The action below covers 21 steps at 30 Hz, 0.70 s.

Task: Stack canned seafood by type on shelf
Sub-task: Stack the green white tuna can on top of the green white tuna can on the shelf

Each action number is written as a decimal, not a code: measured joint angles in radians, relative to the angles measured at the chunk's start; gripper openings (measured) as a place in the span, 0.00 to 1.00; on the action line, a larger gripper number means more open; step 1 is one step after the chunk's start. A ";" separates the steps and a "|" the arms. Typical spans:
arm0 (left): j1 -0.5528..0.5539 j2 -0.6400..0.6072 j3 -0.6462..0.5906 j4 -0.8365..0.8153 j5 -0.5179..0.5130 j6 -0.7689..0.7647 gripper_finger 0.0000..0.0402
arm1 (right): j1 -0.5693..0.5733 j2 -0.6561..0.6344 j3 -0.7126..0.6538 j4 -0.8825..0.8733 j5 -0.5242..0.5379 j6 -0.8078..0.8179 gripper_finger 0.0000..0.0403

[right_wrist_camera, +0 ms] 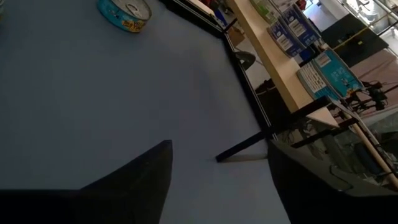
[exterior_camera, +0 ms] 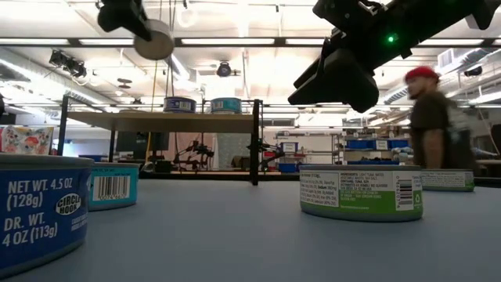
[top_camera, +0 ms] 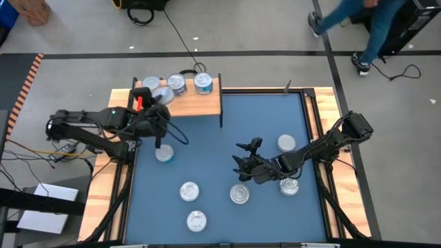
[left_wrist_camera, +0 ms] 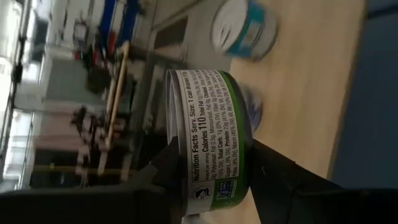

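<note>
Green-labelled can (left_wrist_camera: 214, 134) sits clamped between my left gripper's (top_camera: 158, 97) fingers (left_wrist_camera: 292, 183), held above the near end of the shelf (top_camera: 207, 105). Beyond it on the board I see two blue-labelled cans (top_camera: 202, 83). My right gripper (top_camera: 244, 160) hovers wide and empty over the blue table (top_camera: 227, 145), loose cans (top_camera: 240, 193) just beside it.

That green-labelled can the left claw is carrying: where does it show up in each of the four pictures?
High view: green-labelled can at upper left, over the wooden shelf, in the left gripper.
Low view: top left, the can held high.
Left wrist view: centre, can between the fingers.
Right wrist view: not in it.
Shared landmark: the wooden shelf.
</note>
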 joint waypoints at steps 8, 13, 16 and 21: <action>0.089 -0.008 0.019 -0.209 0.032 -0.143 0.35 | -0.001 0.000 0.000 0.000 0.000 -0.002 0.66; 0.144 -0.016 0.019 -0.210 0.038 -0.137 0.35 | -0.001 0.000 0.000 0.000 0.000 -0.002 0.66; 0.187 -0.016 0.019 -0.207 0.061 -0.120 0.35 | -0.001 0.000 0.000 0.000 0.000 -0.003 0.65; 0.269 -0.016 0.018 -0.157 0.103 -0.044 0.35 | -0.006 0.000 0.000 0.000 0.000 -0.003 0.65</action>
